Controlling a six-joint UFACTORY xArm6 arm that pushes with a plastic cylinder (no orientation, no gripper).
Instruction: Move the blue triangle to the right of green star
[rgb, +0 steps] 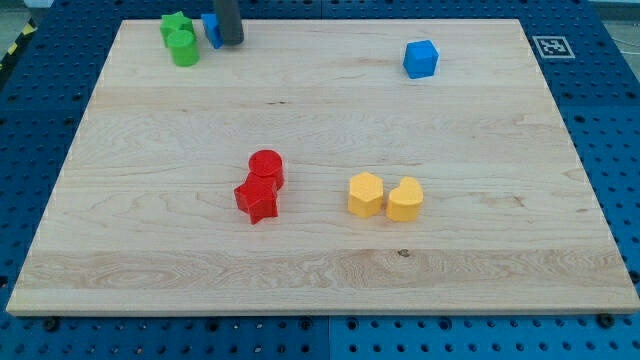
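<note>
- One dark rod comes down from the view's top edge near the board's upper left; only its lower stretch shows, standing close to upright.
- My tip (231, 42) rests on the wooden board (320, 270) just inside its top edge, touching or nearly touching the right side of the blue triangle (211, 29).
- No jaws exist on this arm to be open or closed; it ends in the plain rod and holds nothing.
- Only the right part of the blue triangle is hidden behind the rod; a good-sized blue wedge shows at the rod's left, so its shape can partly be made out from here.
- That blue wedge sits just to the right of the two green blocks, near them, with a thin gap that I cannot judge for sure.
- Two green pieces huddle together in the top left corner: the green star (176, 24) behind, and a green cylinder (184, 47) touching it in front, towards the view's bottom.
- Off at the upper right, well apart from all this, stands a blue cube (421, 58).
- Near the board's middle, a red cylinder (266, 166) touches a red star (257, 200) below it.
- Right of those, a yellow hexagon (366, 194) and a yellow heart (405, 198) sit side by side, touching.
</note>
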